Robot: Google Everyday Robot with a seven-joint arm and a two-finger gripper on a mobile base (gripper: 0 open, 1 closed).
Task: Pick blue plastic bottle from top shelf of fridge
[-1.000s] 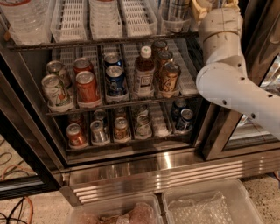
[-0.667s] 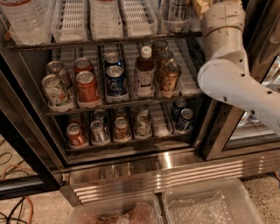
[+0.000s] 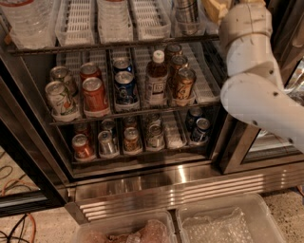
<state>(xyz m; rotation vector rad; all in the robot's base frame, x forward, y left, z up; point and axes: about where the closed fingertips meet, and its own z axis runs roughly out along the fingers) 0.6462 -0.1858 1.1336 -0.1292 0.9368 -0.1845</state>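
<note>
Stainless steel and black frame the fridge [image 3: 166, 187], which fills most of the view. The white arm [image 3: 251, 90] is the next biggest thing. It comes in from the right, well below the top shelf [image 3: 118, 44], and bends up past that shelf's right end to the upper edge of the view.

The top shelf is a dark wire rack across the upper part of the fridge. White slotted trays [image 3: 80, 19] lie on it side by side. Two lower racks [image 3: 133, 113] sit under the top shelf, both stocked with drinks. On the floor far below the top shelf lie two clear tubs [image 3: 228, 223].

A ribbed clear water bottle [image 3: 28, 19] stands at the left end of the top shelf. The blue bottle [image 3: 186, 12] stands upright at the right end, in a clear bin [image 3: 190, 29]. Only its lower part is in view, and its label cannot be read.

On the rack directly under the top shelf, a brown bottle [image 3: 156, 80] with a white cap stands among rows of cans [image 3: 95, 95].

The tan gripper [image 3: 216, 8] is at the right end of the top shelf, just right of the blue bottle. Whether it touches the bottle, or is grasping anything, cannot be told.
</note>
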